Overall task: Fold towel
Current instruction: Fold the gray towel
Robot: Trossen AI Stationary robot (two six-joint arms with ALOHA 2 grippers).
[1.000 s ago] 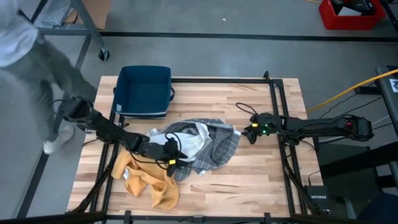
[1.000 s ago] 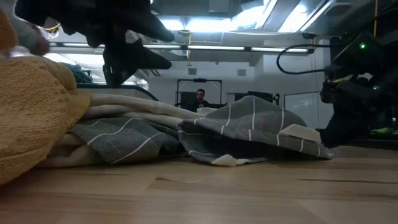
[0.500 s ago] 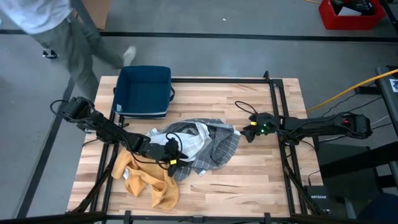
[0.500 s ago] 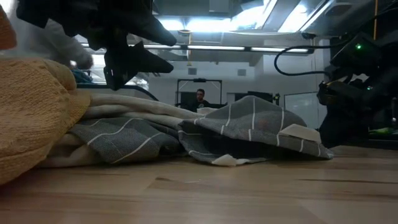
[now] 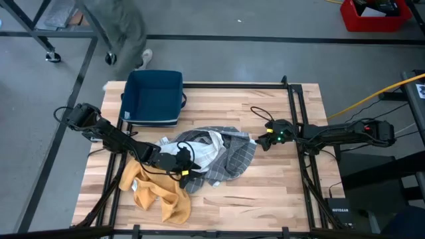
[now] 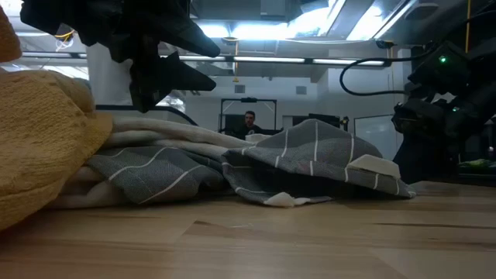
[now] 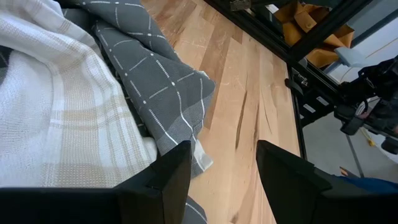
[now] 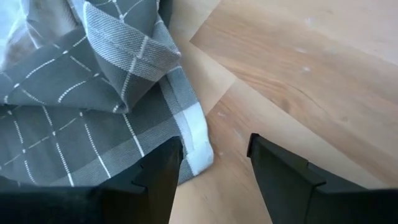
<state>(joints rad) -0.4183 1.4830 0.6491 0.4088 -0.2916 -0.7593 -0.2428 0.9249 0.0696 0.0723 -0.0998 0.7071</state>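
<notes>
Both tools (image 5: 183, 161) (image 5: 263, 141) open nr towel (image 5: 232, 154)

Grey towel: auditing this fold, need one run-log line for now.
grey towel crumpled | left gripper open above it | right gripper open at corner

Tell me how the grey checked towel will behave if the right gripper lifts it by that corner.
The grey checked towel lies crumpled in soft folds, so it will probably drape and hang limp, not hold its shape. It overlaps the white towel, which might drag along. The right gripper, open at the white-edged corner, needs a firm pinch; thin cloth may slip.
</notes>
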